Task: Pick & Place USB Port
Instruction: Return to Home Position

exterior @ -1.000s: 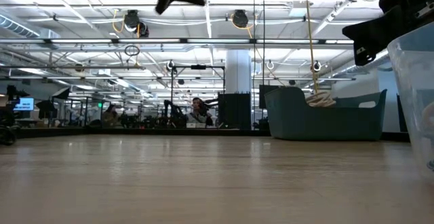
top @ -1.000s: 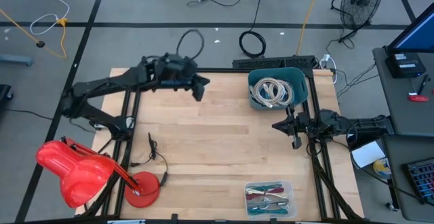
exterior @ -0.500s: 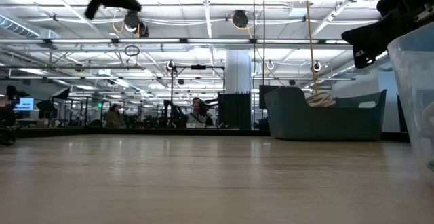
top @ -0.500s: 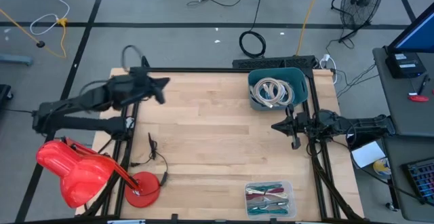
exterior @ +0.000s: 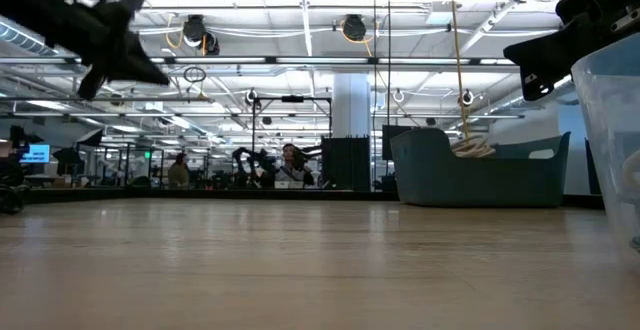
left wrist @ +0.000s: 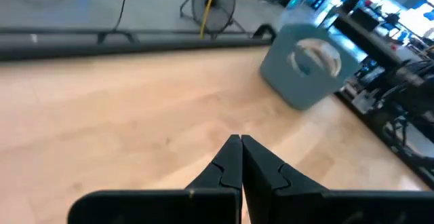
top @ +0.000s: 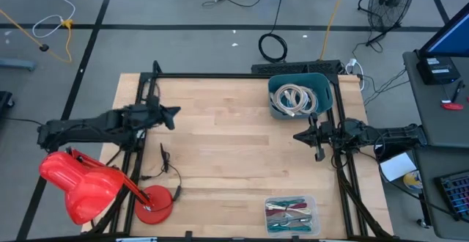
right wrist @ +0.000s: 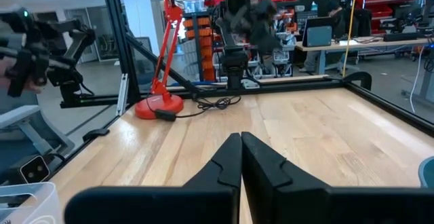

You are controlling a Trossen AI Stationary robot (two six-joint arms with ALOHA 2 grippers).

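bin (top: pixel 325 88): slate blue | coiled cable (top: pixel 293 99): off-white | table (top: pixel 234 147): pale wood | lamp (top: pixel 77 183): red | frame (top: pixel 220 76): black

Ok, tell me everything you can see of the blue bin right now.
The blue bin is a dull teal-blue, plastic-looking tub with rounded corners and what looks like a slot handle in one wall. It stands upright on the wooden table, near the corner on the right arm's side. Pale coiled cables lie inside, heaped just above the rim. The right gripper hangs beside it, shut and not touching.
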